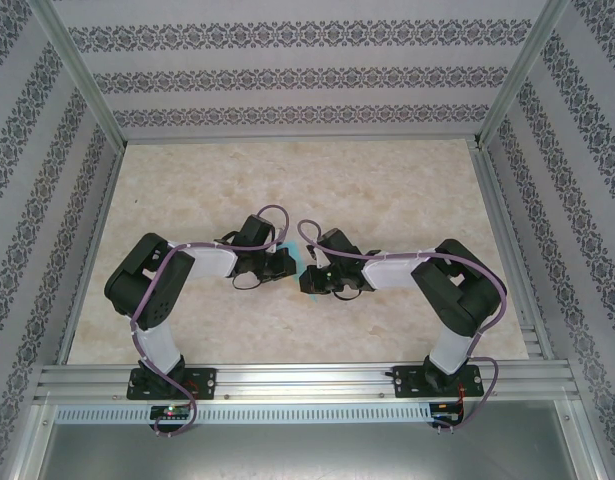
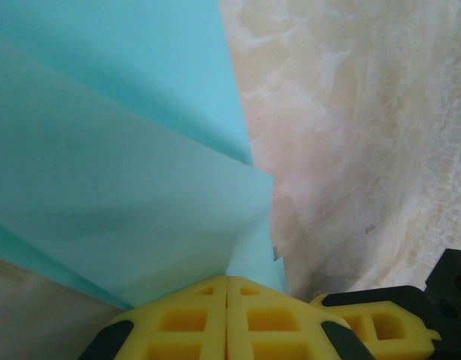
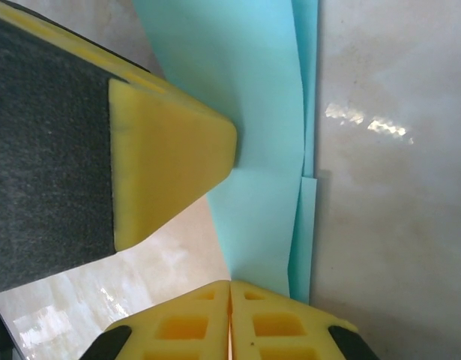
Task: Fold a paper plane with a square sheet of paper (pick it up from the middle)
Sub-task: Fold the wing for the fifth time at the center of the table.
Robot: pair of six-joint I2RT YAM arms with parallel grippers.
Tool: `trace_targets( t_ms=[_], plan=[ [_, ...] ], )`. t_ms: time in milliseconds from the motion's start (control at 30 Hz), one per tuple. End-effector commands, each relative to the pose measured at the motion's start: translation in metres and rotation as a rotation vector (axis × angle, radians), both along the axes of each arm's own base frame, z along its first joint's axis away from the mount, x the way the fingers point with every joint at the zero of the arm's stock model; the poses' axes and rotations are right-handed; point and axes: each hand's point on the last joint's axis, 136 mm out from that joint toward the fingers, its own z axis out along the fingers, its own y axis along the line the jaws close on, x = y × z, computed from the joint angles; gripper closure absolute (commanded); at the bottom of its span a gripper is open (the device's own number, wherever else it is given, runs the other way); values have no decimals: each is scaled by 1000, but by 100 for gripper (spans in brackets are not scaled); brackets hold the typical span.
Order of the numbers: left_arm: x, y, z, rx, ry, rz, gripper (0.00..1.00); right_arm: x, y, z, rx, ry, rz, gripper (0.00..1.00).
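The turquoise sheet of paper (image 1: 293, 258) sits near the middle of the marbled tabletop (image 1: 387, 190). From above, just a thin sliver of it shows between the two claw heads. The left claw (image 1: 284, 262) is at the sheet's 9 o'clock and the right claw (image 1: 312, 272) is at about its 4 o'clock. Both are close against the sheet.

In the left wrist view, the sheet (image 2: 125, 150) is folded into overlapping layers. These fan out from the left claw (image 2: 227, 319) toward 11 o'clock, and one crease edge runs up toward 12 o'clock. The yellow fingers of that claw are pressed together with no gap, and the paper's layers converge at their seam, so the claw is clamped on the sheet. At its 3 o'clock, a yellow and black finger (image 2: 380, 322) of the other claw rests low against the tabletop (image 2: 365, 112).

In the right wrist view, the sheet (image 3: 252, 112) rises from the right claw (image 3: 230, 322) toward 12 o'clock as a tall strip, with a second layer showing along its 3 o'clock edge. This claw's fingers are also closed tight on the paper's lower end. A finger (image 3: 170, 157) of the left claw comes in from 9 o'clock, with its yellow tip touching the strip's face. Bare tabletop (image 3: 395, 225) lies at the strip's 3 o'clock.
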Motion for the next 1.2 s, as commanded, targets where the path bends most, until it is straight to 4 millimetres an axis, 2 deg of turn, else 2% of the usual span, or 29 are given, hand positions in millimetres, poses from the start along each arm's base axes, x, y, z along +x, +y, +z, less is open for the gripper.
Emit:
trace_targets(
  t_ms=[0,100,167,333,533,733,933,1167],
  plan=[
    [0,-15,15,-104,-58,-61,92,-9,-20,-31,-87,65,-42,93],
    [-3,-19,27,-123,-84,-85,91,-9,-22,-34,-95,80,-53,93],
    [-8,-20,26,-108,-82,-99,91,-9,-22,-34,-93,80,-55,94],
    [-22,-12,6,-4,-48,-121,92,-8,-24,-35,-112,87,-60,94],
    [-21,-1,-11,75,-35,-103,92,-14,-31,-41,-141,105,-62,94],
    [-10,9,-20,160,-49,-86,93,-29,-44,-51,-187,143,-44,94],
    [9,12,-8,194,-98,-148,93,-58,-66,-73,-271,242,17,93],
    [28,14,-5,191,-107,-189,93,-63,-73,-80,-285,263,10,93]
  ],
)
